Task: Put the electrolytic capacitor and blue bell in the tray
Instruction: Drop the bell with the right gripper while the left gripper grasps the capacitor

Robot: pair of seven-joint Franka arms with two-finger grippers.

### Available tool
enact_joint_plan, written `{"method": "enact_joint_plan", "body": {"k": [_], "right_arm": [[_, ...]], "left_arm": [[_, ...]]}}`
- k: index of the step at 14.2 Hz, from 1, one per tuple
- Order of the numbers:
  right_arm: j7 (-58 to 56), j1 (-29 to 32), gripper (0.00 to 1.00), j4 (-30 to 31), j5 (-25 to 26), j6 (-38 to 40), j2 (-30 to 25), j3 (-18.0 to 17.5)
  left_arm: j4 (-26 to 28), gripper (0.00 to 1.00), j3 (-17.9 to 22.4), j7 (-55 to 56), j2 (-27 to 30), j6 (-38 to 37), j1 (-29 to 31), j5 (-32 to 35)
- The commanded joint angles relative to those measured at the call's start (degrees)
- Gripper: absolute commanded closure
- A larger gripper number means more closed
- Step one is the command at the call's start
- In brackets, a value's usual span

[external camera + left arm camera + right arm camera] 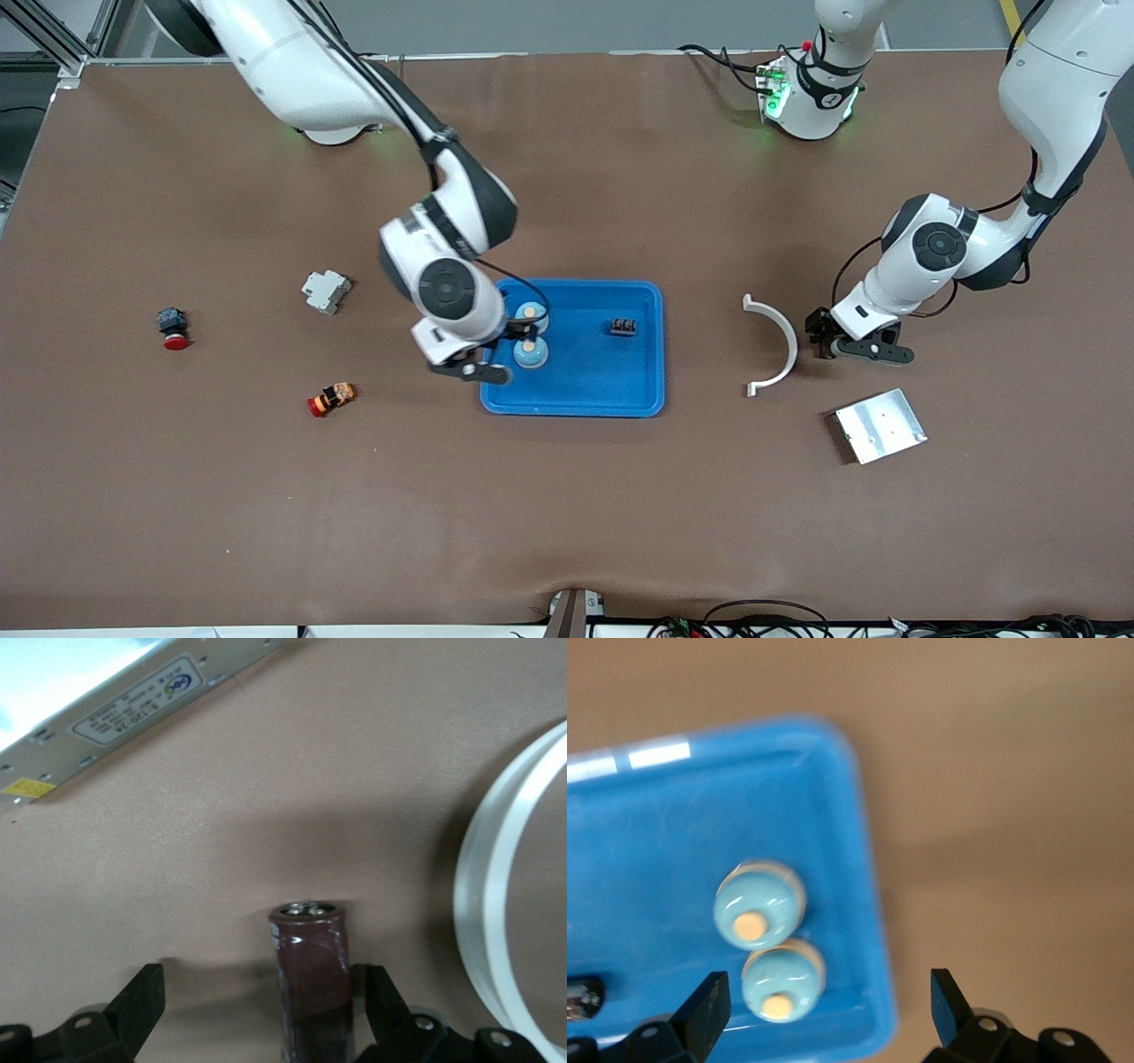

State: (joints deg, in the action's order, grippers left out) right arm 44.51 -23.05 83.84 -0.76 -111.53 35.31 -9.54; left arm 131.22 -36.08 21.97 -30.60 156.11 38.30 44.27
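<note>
The bright blue tray (620, 377) holds two blue bells (532, 313) (531, 353), side by side at its right-arm end. My right gripper (521, 337) is open and empty, high over that end of the tray. In the right wrist view both bells (759, 904) (782, 981) show, one between my open fingers (704, 1005), above the tray rim (873, 930). My left gripper (824, 341) is open on the table beside the white arc. The dark brown electrolytic capacitor (310, 983) sits between its fingers (381, 1001), close against one. The front view hides it.
A small black part (623, 327) lies in the tray. A white curved piece (775, 346) lies beside the left gripper; a silver metal plate (880, 425) is nearer the front camera. A grey block (326, 291), a red button (174, 328) and a red-orange part (330, 399) lie toward the right arm's end.
</note>
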Motion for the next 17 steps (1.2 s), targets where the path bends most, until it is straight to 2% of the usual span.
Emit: {"method": "enact_joint_plan", "body": {"k": [1,2,3,4,6,9,10,13,17], "right_arm": [[-1.43,8.00,0.00,1.94,0.59,5.26,-8.31,-1.09],[-4.67,10.72,0.00,1.85,0.67,6.84,-10.16,-0.92],[-9.05,13.53,0.00,1.94,0.68,8.33,-11.65,-0.66],[-13.10,15.65,0.00,1.85,0.76,10.09,-12.89,0.04],[-18.13,18.12,0.00,1.94,1.03,13.08,-15.44,3.11],[-24.54,23.74,0.00,2.12,1.11,15.90,-20.62,5.31],[-26.39,24.63,0.00,2.12,0.85,15.91,-22.20,6.98],[-29.83,26.57,0.00,2.21,0.85,18.97,-26.34,8.74],[-33.96,27.19,0.00,2.21,0.85,19.42,-28.89,9.80]], "left_arm": [[-0.17,0.00,-0.57,0.88,0.01,0.43,0.38,1.44],[-0.17,0.01,-0.57,1.84,0.01,0.43,0.38,1.52],[-0.09,0.16,-0.57,2.80,0.01,0.43,0.38,1.53],[-0.08,0.36,-0.57,3.25,0.10,0.43,0.29,1.53],[-0.08,0.97,-0.57,3.08,0.54,-0.01,0.20,1.53],[-0.08,1.00,-0.75,3.16,1.41,-0.36,0.11,1.53],[-0.08,1.00,-0.83,3.51,1.85,-0.80,0.11,1.53],[0.00,1.00,-1.62,7.81,3.17,-1.68,-0.15,1.53],[-2.80,1.00,-6.88,11.24,5.02,-12.72,0.28,-0.66]]}}
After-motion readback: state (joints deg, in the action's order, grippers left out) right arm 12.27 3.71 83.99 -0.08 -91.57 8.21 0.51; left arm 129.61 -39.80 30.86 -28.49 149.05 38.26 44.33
